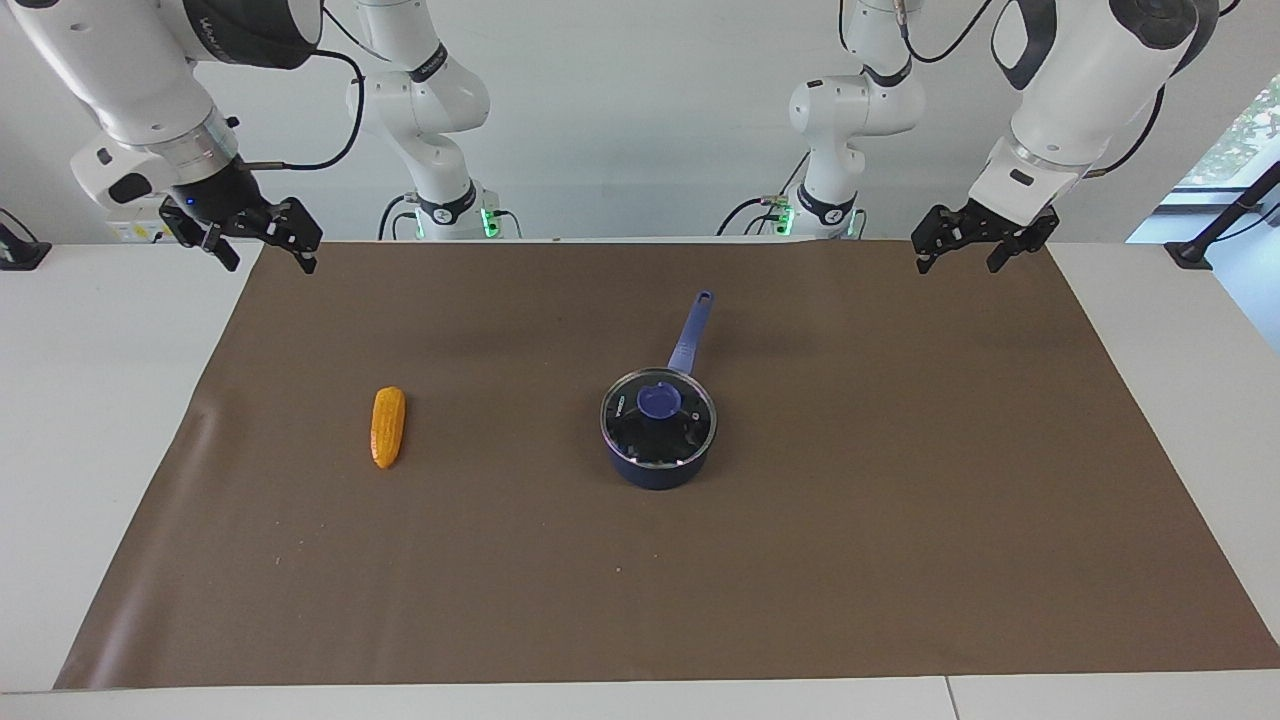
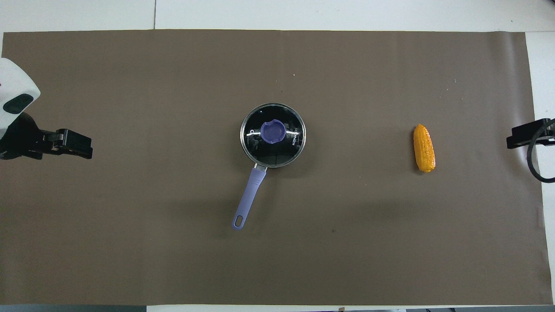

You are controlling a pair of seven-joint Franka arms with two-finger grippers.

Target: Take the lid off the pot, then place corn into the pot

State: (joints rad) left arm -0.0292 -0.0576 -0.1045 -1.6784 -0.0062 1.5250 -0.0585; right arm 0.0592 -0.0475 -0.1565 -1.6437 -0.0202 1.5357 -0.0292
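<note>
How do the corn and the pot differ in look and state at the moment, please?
The corn is orange-yellow and bumpy; the pot is dark navy and smooth. The corn lies bare; the pot wears its lid. The corn sits toward the right arm's end, the pot centrally. Both rest untouched on the brown mat.

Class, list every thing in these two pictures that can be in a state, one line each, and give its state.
lid: on the pot, closed.
pot: upright on the brown mat, covered, handle toward the robots.
corn: lying on the mat, toward the right arm's end, untouched.
left gripper: open, empty, waiting above the mat's edge.
right gripper: open, empty, waiting above the mat's side edge.
</note>
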